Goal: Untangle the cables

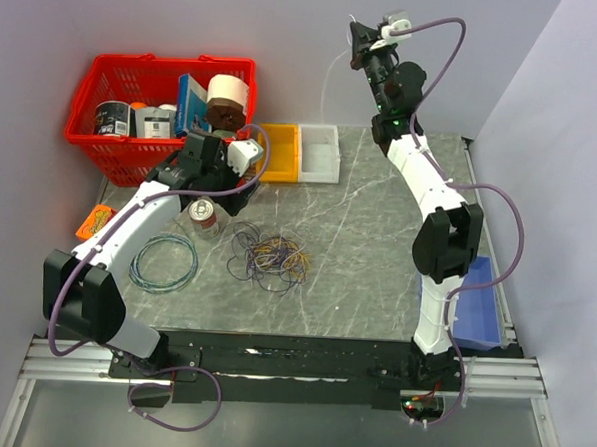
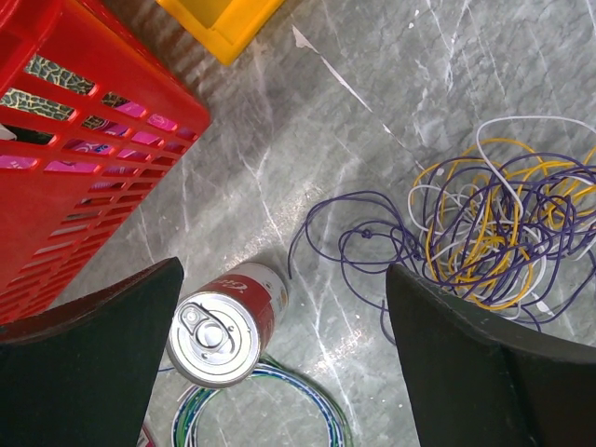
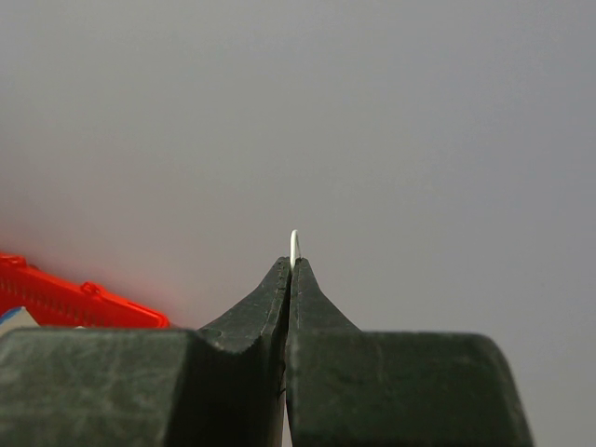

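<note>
From above, the cables (image 1: 267, 257) lie as a loose heap of dark purple, yellow and pale loops on the grey marbled bench (image 1: 367, 247), near its middle and a little to the left. A teal coiled hoop (image 1: 163, 262) lies apart on their left, and a drinks can (image 1: 205, 216) stands between the hoop and the heap, towards the back. The left tool (image 1: 209, 179) hangs over the can with its jaws spread, holding nothing. Behind it sit a red basket (image 1: 165, 96) full of goods, a yellow bin (image 1: 280, 150) and a white bin (image 1: 319, 150). The right arm is raised high against the back wall. Its right tool (image 1: 363, 42) pinches a white cable (image 1: 328, 90), a thin strand that hangs down towards the white bin, where I lose sight of it. In the left wrist view the left tool (image 2: 284, 279) shows both dark fingers (image 2: 93, 363) wide apart, with the can (image 2: 223, 326) upright just beside the left one. The heap (image 2: 494, 228) lies ahead of the right finger, with one purple loop trailing towards the can. The hoop (image 2: 270, 410) lies below the can, and the basket (image 2: 84, 158) fills the upper left. In the right wrist view the right tool (image 3: 290, 270) is pressed together, with the tip of the white cable (image 3: 295, 244) poking out above the meeting fingers. A corner of the basket (image 3: 56, 293) shows low on the left.
</note>
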Robot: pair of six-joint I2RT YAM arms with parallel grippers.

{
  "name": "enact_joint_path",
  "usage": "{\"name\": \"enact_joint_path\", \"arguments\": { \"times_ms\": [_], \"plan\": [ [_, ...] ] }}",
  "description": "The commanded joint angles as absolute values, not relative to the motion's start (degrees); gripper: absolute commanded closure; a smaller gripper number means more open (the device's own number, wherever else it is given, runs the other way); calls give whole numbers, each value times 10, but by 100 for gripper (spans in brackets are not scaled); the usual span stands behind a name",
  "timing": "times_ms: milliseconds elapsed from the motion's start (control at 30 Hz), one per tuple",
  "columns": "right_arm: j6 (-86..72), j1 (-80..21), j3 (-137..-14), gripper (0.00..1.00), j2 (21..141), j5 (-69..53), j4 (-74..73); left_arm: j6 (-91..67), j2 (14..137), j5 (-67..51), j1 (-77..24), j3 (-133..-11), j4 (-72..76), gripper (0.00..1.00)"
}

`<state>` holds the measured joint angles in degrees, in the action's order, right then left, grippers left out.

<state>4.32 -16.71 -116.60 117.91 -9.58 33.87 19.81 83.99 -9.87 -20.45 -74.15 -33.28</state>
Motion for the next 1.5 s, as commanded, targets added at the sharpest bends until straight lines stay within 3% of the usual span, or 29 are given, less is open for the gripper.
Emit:
{"name": "enact_joint_path", "arguments": {
  "times_ms": [0, 167, 667, 933, 1200, 1233, 1267, 1333, 1367, 1467],
  "plan": [
    [41, -158, -1158, 100, 1152, -89, 369, 199, 838, -114, -200, -757, -325, 4],
    [34, -150, -1119, 100, 1157, -88, 367, 202, 834, -113, -196, -754, -326, 4],
    [47, -138, -1166, 100, 1262, -146, 202, 206, 825, -127, -190, -744, -328, 4],
    [49, -156, -1032, 100, 1237, -173, 188, 207, 829, -129, -189, -745, -326, 4],
    [27, -156, -1137, 98, 1304, -220, 29, 212, 831, -143, -189, -751, -333, 4],
    [26, -156, -1186, 91, 1330, -226, 3, 214, 831, -148, -189, -751, -337, 4],
    [25, -156, -1212, 68, 1344, -231, -47, 214, 831, -152, -189, -750, -339, 4],
    [23, -156, -1272, 47, 1372, -236, -86, 216, 830, -163, -189, -746, -344, 4],
    [24, -156, -1281, 30, 1375, -237, -96, 217, 828, -165, -189, -745, -345, 4],
    [23, -153, -1264, 0, 1357, -222, -84, 221, 825, -170, -189, -741, -352, 4]
  ]
}}
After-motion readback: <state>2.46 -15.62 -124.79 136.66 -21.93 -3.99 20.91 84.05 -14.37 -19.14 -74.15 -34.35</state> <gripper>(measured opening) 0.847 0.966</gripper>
